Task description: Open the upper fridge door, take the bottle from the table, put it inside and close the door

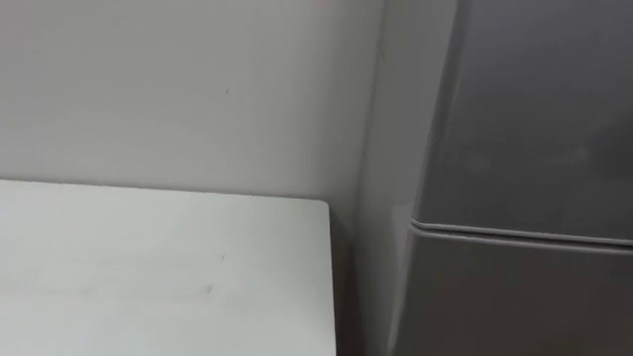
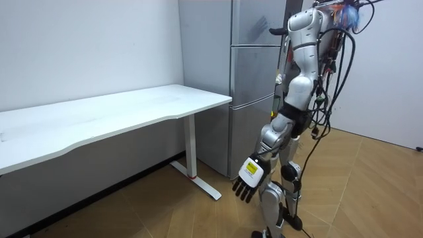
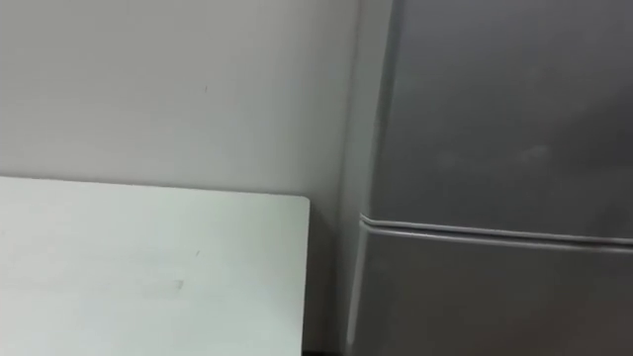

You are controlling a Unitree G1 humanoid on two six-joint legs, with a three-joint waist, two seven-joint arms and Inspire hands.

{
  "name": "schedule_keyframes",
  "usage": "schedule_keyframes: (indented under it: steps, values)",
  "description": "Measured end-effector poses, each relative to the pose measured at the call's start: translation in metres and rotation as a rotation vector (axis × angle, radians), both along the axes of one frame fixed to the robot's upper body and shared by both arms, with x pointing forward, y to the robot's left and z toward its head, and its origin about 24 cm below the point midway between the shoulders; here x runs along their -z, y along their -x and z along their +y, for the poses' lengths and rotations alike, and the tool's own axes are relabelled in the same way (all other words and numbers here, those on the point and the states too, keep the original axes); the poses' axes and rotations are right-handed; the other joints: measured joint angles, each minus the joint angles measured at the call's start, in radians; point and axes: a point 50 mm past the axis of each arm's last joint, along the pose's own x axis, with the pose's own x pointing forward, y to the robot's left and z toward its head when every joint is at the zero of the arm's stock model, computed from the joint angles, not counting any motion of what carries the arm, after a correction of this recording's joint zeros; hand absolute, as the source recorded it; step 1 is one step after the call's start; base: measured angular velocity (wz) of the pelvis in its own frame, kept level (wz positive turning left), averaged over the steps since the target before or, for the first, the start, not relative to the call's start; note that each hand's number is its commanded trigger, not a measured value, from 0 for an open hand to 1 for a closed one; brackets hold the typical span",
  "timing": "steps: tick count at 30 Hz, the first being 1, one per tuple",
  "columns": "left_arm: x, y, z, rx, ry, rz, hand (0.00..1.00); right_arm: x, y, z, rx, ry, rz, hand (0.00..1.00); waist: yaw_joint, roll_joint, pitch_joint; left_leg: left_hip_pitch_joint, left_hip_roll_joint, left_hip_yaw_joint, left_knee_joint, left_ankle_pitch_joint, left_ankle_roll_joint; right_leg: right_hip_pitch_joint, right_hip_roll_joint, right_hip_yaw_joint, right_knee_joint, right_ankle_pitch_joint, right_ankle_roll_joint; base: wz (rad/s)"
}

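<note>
The grey fridge (image 1: pixel 524 129) takes up the right of the eye views, its doors closed, with a seam (image 1: pixel 514 234) between an upper and a lower door. In the room view I stand close in front of the fridge (image 2: pixel 254 66), facing it and the wall. My left hand (image 2: pixel 248 177) hangs low beside my leg, away from the fridge, fingers relaxed and holding nothing.
A white table (image 1: pixel 148 267) stands against the wall just left of the fridge, with a narrow dark gap between them. In the room view the table (image 2: pixel 119 109) runs off to the left on white legs. Wooden floor lies open behind me.
</note>
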Motion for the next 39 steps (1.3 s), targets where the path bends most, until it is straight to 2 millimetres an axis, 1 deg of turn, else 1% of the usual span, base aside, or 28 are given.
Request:
schedule_keyframes:
  steps: [1,3,4,5,6,7,8,11,13,17,19,20,21,22,23,24,25,26,27,28,30,31,32,33,35,36,38,39]
  values:
    - [0.0,-0.002,0.0,-0.002,-0.001,-0.009,0.0,0.0,0.002,-0.004,0.008,-0.037,-0.015,0.0,-0.007,-0.002,0.0,-0.001,0.0,0.002,-0.003,0.0,0.0,-0.004,0.0,0.002,0.001,0.0,0.0,-0.06]
    - [-0.001,-0.003,0.001,-0.001,-0.005,-0.022,0.0,0.002,0.007,-0.012,0.023,-0.111,-0.044,0.0,-0.026,-0.007,-0.0036,-0.001,0.001,0.005,-0.006,0.0,0.0,-0.006,0.001,0.003,-0.001,0.0,0.0,-0.03]
    - [-0.001,-0.004,0.001,-0.002,-0.006,-0.025,0.0,0.002,0.009,-0.014,0.033,-0.125,-0.053,0.0,-0.029,-0.011,-0.0028,-0.001,0.001,0.005,-0.007,0.0,0.0,-0.006,0.001,0.003,-0.001,0.0,0.0,0.0]
    - [-0.002,-0.005,0.002,-0.01,-0.011,-0.035,0.0,0.003,0.014,-0.02,0.054,-0.154,-0.069,0.0,-0.033,-0.013,-0.0042,-0.001,0.001,0.006,-0.008,0.0,0.0,-0.007,0.001,0.002,-0.002,0.0,0.0,0.0]
    - [-0.002,-0.005,0.003,-0.013,-0.014,-0.039,0.0,0.003,0.017,-0.022,0.067,-0.169,-0.073,0.0,-0.037,-0.016,-0.0046,-0.001,0.001,0.006,-0.008,0.0,0.0,-0.007,0.002,0.002,-0.002,0.0,0.0,0.0]
    - [-0.003,-0.004,0.004,-0.023,-0.017,-0.04,0.0,0.004,0.02,-0.026,0.092,-0.188,-0.077,0.0,-0.041,-0.022,-0.0033,-0.001,0.001,0.006,-0.009,0.0,0.0,-0.008,0.002,0.001,-0.002,-0.001,0.001,0.0]
    - [-0.003,-0.003,0.005,-0.025,-0.019,-0.039,0.0,0.006,0.026,-0.03,0.114,-0.192,-0.073,0.0,-0.047,-0.024,-0.0051,-0.002,0.001,0.006,-0.009,0.0,0.0,-0.009,0.002,0.001,-0.003,-0.001,0.001,0.0]
    - [-0.003,-0.002,0.004,-0.024,-0.019,-0.037,0.0,0.015,0.039,-0.038,0.173,-0.218,-0.046,0.0,-0.062,-0.029,-0.0054,-0.004,0.001,0.006,-0.009,0.0,0.0,-0.009,0.001,0.002,-0.005,-0.001,0.001,0.0]
    - [-0.003,-0.002,0.005,-0.026,-0.019,-0.035,0.0,0.019,0.046,-0.041,0.215,-0.225,-0.035,0.0,-0.069,-0.028,-0.0057,-0.002,0.001,0.006,-0.009,0.0,0.0,-0.007,0.001,0.002,-0.004,-0.001,0.001,0.0]
    - [-0.003,0.0,0.005,-0.047,-0.018,-0.035,0.0,0.034,0.067,-0.05,0.301,-0.28,-0.012,0.0,-0.072,-0.013,-0.0114,-0.001,0.001,0.009,-0.011,0.0,0.0,-0.006,0.001,0.008,-0.002,-0.001,0.001,-0.02]
    - [-0.003,0.0,0.005,-0.059,-0.016,-0.04,0.0,0.044,0.076,-0.054,0.341,-0.296,0.031,0.0,-0.077,-0.003,-0.0087,-0.004,0.001,0.01,-0.007,0.0,0.0,-0.006,0.001,0.011,-0.004,-0.002,0.001,-0.02]
    - [-0.004,-0.001,0.006,-0.06,-0.019,-0.046,0.0,0.056,0.081,-0.059,0.375,-0.318,0.076,0.0,-0.075,-0.002,-0.011,-0.006,0.001,0.01,-0.004,-0.001,0.0,-0.007,0.001,0.013,-0.004,-0.004,0.001,0.0]
    - [-0.004,-0.002,0.006,-0.061,-0.019,-0.05,0.0,0.068,0.087,-0.061,0.41,-0.351,0.115,0.0,-0.072,0.003,-0.0097,-0.01,0.001,0.01,0.001,-0.001,0.0,-0.013,0.001,0.021,-0.002,-0.007,0.001,0.0]
    - [-0.004,-0.003,0.006,-0.062,-0.019,-0.05,0.0,0.074,0.091,-0.061,0.422,-0.374,0.127,0.0,-0.073,0.003,-0.0117,-0.013,0.001,0.01,0.003,-0.001,0.0,-0.016,0.001,0.022,0.0,-0.007,0.001,0.0]
    - [-0.004,-0.004,0.005,-0.063,-0.017,-0.053,0.0,0.084,0.098,-0.061,0.446,-0.416,0.144,0.0,-0.073,0.01,-0.0121,-0.019,0.002,0.01,0.005,-0.001,0.0,-0.021,0.001,0.021,0.002,-0.007,0.0,0.0]
    - [-0.003,-0.005,0.005,-0.064,-0.016,-0.053,0.0,0.096,0.104,-0.06,0.469,-0.464,0.162,0.0,-0.073,0.018,-0.0106,-0.018,0.002,0.01,0.005,-0.001,0.0,-0.024,0.001,0.021,0.003,-0.006,-0.001,0.0]
    - [-0.003,-0.005,0.005,-0.065,-0.016,-0.05,0.0,0.102,0.107,-0.059,0.481,-0.489,0.175,0.0,-0.073,0.021,-0.011,-0.017,0.002,0.01,0.005,-0.001,0.0,-0.024,0.001,0.021,0.003,-0.006,-0.001,0.0]
    - [-0.003,-0.004,0.004,-0.07,-0.015,-0.042,0.0,0.114,0.112,-0.057,0.506,-0.535,0.203,0.0,-0.073,0.026,-0.0116,-0.016,0.001,0.011,0.004,0.0,0.0,-0.023,0.001,0.02,0.006,-0.006,-0.001,-0.04]
    - [-0.003,-0.005,0.003,-0.071,-0.014,-0.042,0.0,0.12,0.115,-0.055,0.515,-0.554,0.215,0.0,-0.072,0.029,-0.0114,-0.014,0.001,0.013,0.003,0.0,0.0,-0.023,0.0,0.02,0.009,-0.007,-0.001,-0.05]
    - [-0.002,-0.006,0.002,-0.072,-0.012,-0.046,0.0,0.129,0.119,-0.052,0.527,-0.592,0.239,0.0,-0.071,0.035,-0.009,-0.007,0.0,0.015,0.0,0.0,0.0,-0.023,-0.001,0.02,0.019,-0.008,0.0,-0.05]
    - [-0.003,-0.007,0.002,-0.073,-0.021,-0.05,0.0,0.148,0.126,-0.044,0.552,-0.646,0.289,0.0,-0.073,0.041,-0.0078,-0.004,0.0,0.019,0.0,0.0,0.0,-0.022,-0.002,0.027,0.016,-0.01,0.0,-0.06]
    - [-0.003,-0.008,0.003,-0.074,-0.027,-0.053,0.0,0.154,0.129,-0.042,0.56,-0.661,0.315,0.0,-0.074,0.04,-0.008,-0.003,0.001,0.02,0.0,0.0,0.0,-0.022,-0.001,0.028,0.016,-0.011,-0.001,-0.04]
    - [-0.002,-0.008,0.002,-0.079,-0.038,-0.057,0.0,0.167,0.135,-0.037,0.573,-0.691,0.366,0.0,-0.072,0.037,-0.0084,-0.003,0.0,0.021,-0.001,0.0,0.0,-0.022,-0.002,0.027,0.018,-0.014,0.0,0.0]
    - [-0.002,-0.007,0.001,-0.082,-0.042,-0.059,0.0,0.173,0.137,-0.035,0.576,-0.706,0.385,0.0,-0.071,0.038,-0.0082,-0.004,0.0,0.022,-0.001,0.0,0.0,-0.022,-0.003,0.027,0.018,-0.015,0.0,0.0]
    - [0.0,-0.005,-0.005,-0.101,-0.033,-0.062,0.0,0.194,0.147,-0.024,0.589,-0.772,0.46,0.0,-0.075,0.041,-0.0068,-0.002,-0.002,0.022,-0.001,0.0,0.0,-0.022,-0.005,0.027,0.018,-0.017,0.002,0.0]
    - [0.0,-0.005,-0.006,-0.1,-0.03,-0.062,0.0,0.2,0.151,-0.022,0.597,-0.787,0.487,0.0,-0.073,0.041,-0.0063,-0.002,-0.002,0.022,-0.001,0.0,0.0,-0.022,-0.006,0.026,0.018,-0.018,0.002,0.0]
    - [0.001,-0.004,-0.009,-0.128,-0.014,-0.065,0.0,0.22,0.163,-0.01,0.601,-0.829,0.593,0.0,-0.069,0.045,-0.0048,-0.004,-0.005,0.023,-0.001,0.0,0.0,-0.022,-0.008,0.026,0.018,-0.019,0.004,0.0]
    - [0.001,-0.003,-0.009,-0.137,-0.012,-0.065,0.0,0.224,0.166,-0.007,0.598,-0.834,0.623,0.0,-0.069,0.05,-0.0032,-0.003,-0.005,0.024,-0.001,0.0,0.0,-0.022,-0.008,0.027,0.018,-0.019,0.005,0.0]
